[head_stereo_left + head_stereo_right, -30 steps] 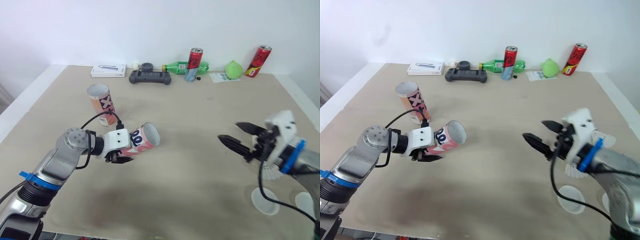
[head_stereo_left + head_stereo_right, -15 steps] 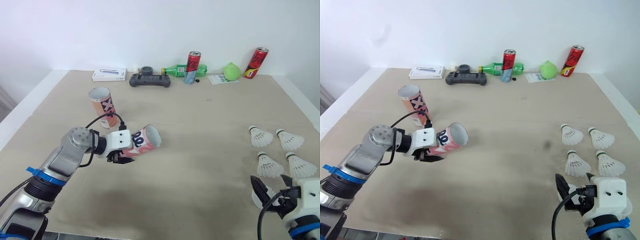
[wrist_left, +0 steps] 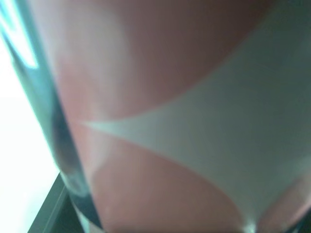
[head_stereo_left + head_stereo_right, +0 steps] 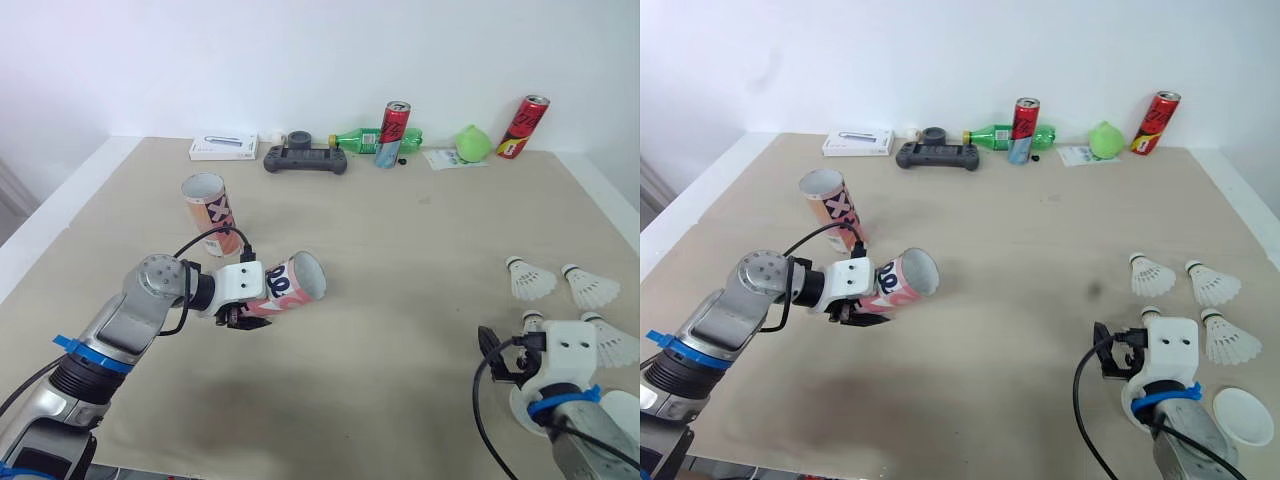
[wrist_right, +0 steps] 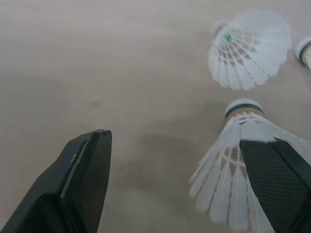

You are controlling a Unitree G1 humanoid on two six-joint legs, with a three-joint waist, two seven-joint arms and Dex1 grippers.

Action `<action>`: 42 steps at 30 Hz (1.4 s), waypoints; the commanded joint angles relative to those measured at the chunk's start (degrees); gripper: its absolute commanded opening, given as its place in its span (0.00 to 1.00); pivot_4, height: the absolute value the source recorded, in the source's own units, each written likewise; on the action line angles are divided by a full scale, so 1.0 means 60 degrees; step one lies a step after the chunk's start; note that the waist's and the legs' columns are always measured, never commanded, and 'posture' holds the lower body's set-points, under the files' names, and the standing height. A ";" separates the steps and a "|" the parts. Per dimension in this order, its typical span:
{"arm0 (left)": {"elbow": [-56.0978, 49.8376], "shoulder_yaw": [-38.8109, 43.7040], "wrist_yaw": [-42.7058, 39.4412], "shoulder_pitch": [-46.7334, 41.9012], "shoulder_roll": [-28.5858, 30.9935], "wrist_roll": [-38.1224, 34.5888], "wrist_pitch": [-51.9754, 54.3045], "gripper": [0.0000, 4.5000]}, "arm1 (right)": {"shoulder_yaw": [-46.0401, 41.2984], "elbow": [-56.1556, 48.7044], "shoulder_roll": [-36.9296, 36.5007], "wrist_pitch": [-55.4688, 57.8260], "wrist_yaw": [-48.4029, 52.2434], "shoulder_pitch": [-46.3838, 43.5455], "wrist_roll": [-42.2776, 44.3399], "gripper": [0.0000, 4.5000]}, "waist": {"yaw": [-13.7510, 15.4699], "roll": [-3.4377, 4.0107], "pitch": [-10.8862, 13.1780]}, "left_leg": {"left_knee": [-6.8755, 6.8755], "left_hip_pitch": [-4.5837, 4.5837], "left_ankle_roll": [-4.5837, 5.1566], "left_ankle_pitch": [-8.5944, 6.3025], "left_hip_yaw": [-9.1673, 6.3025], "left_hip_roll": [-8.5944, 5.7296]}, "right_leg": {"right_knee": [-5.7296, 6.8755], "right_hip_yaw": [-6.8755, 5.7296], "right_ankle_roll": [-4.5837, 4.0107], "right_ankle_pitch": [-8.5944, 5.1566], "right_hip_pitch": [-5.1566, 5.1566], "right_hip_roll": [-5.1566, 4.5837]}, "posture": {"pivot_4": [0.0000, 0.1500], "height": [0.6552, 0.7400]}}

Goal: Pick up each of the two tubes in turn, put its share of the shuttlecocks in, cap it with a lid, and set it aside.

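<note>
left tool (image 4: pixel 243 317) clamps tilted tube (image 4: pixel 290 285), mouth facing right | right tool (image 5: pixel 182 138) spread wide, low over worktop (image 4: pixel 400 260), nearest shuttlecock (image 5: pixel 228 170) partly inside its span | judged featherlight, skirt crushable | take firm cork end, gently

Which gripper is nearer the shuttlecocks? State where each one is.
Right. The right gripper is open right beside the shuttlecocks, the nearest lying by one of its fingers. The left gripper is far off to their left, shut on the tilted tube.
</note>
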 commanded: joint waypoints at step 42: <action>0.0737 -0.0793 0.0118 -0.0252 -0.1022 0.0257 0.0086 0.63 | 0.7213 0.1201 -0.5086 -0.2040 0.7818 -0.8598 0.0805 0.08 | 0.0225 -0.0014 0.0053 | 0.0077 -0.0125 0.0167 0.0006 -0.0065 -0.0187 | -0.0024 -0.0090 0.0192 -0.0017 0.0029 -0.0183 | 1.00 0.99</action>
